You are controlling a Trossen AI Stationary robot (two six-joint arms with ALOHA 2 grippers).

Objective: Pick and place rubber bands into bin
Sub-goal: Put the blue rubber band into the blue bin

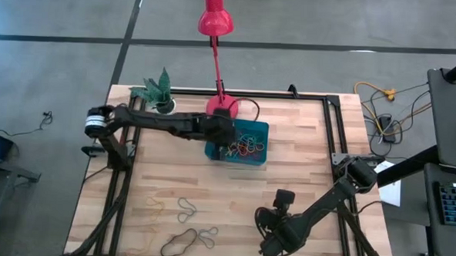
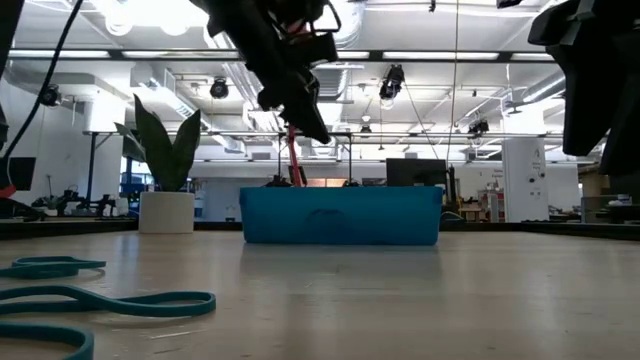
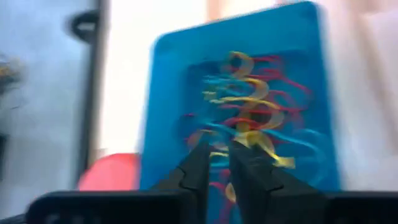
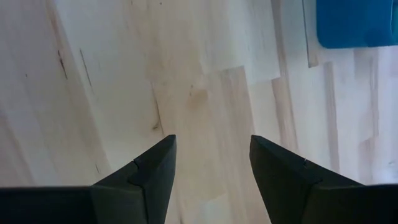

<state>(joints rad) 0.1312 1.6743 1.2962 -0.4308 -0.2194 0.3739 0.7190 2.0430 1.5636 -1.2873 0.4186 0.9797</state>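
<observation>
High view: bin (image 1: 259, 129) sits mid-table beside the red lamp base (image 1: 222, 107), already holding a tangle of rubber bands (image 1: 243, 148), with several more loose on the near table (image 1: 186, 211). Left gripper (image 3: 216, 163) hangs over the bin, fingers nearly closed; the blurred wrist view may show a yellow band pinched, so probably the drop step. Right gripper (image 4: 211, 162) waits open and empty over bare wood; next comes fetching a loose band.

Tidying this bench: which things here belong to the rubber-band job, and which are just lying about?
Job: bin; bands in it; loose bands on table; left tool over bin.
Lying about: red lamp; potted plant; idle right tool.
</observation>
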